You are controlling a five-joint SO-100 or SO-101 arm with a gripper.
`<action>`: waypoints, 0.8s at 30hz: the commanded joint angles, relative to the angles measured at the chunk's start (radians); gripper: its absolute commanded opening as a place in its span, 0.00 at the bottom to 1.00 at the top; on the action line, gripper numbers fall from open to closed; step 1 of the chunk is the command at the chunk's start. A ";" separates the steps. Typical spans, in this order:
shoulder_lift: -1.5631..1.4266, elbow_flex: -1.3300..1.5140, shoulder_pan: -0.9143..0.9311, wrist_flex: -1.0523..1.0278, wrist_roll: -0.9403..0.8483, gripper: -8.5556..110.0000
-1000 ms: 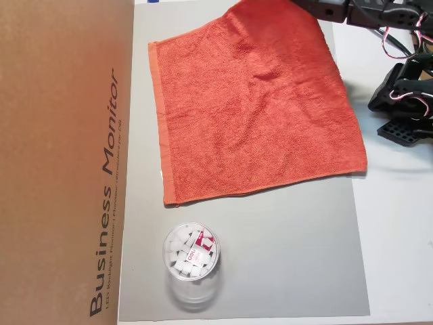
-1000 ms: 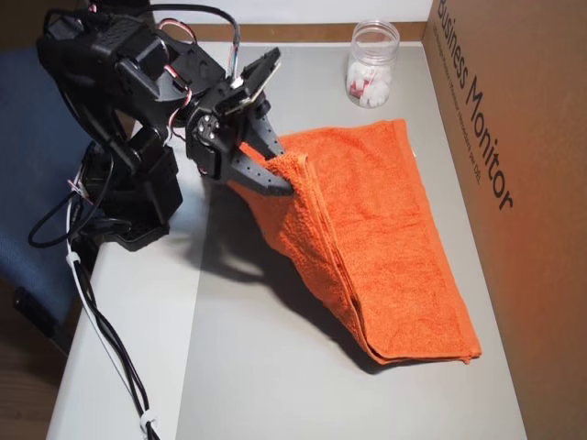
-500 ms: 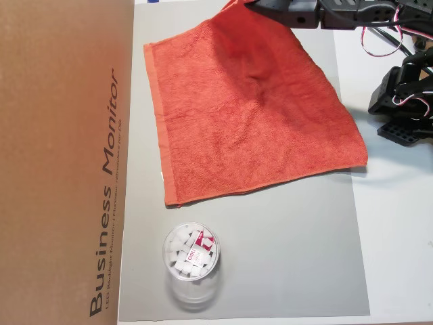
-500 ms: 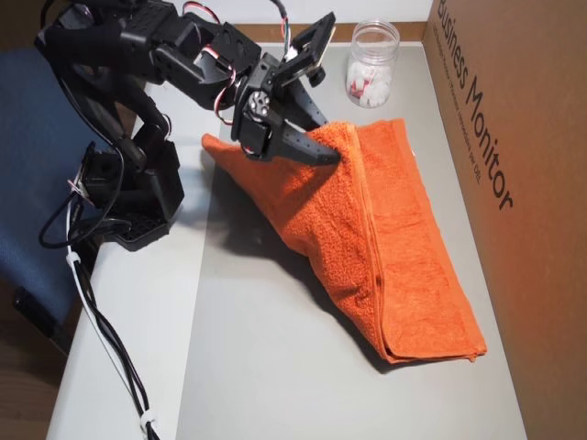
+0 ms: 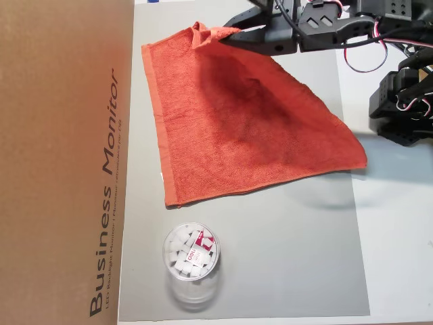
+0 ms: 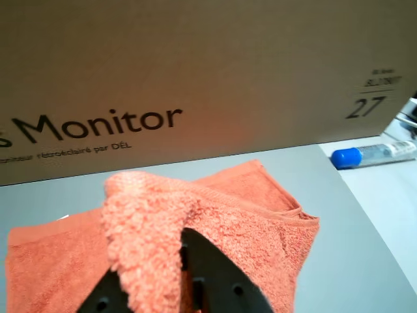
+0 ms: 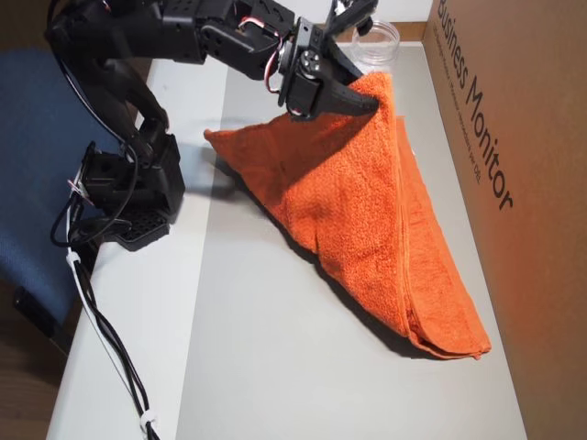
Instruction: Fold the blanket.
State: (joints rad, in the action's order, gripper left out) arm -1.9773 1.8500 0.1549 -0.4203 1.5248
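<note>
Between the clamped jaws of the gripper (image 7: pixel 367 99), the blanket's (image 5: pixel 237 128) corner bunches; soft, limp cloth, best pinched at corners.

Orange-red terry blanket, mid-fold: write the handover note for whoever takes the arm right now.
Gripper: shut on a corner of the orange-red terry-cloth blanket, held raised near the brown cardboard monitor box.
Blanket: on the grey mat, one side lifted into a slope, the edge by the box lying flat.
Clear plastic jar of white pieces: on the mat, apart from the blanket.
Done: corner gripped and lifted.
Left: lay the corner down at the box-side edge, release, check the edges line up.
</note>
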 commanded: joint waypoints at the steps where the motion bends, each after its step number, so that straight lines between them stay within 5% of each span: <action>1: 0.023 -0.089 -0.032 0.021 -0.023 0.07; 24: 0.291 -0.288 -0.314 0.021 -0.247 0.07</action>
State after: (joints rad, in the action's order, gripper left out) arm -1.6858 1.6291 -0.1335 -0.4203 1.2839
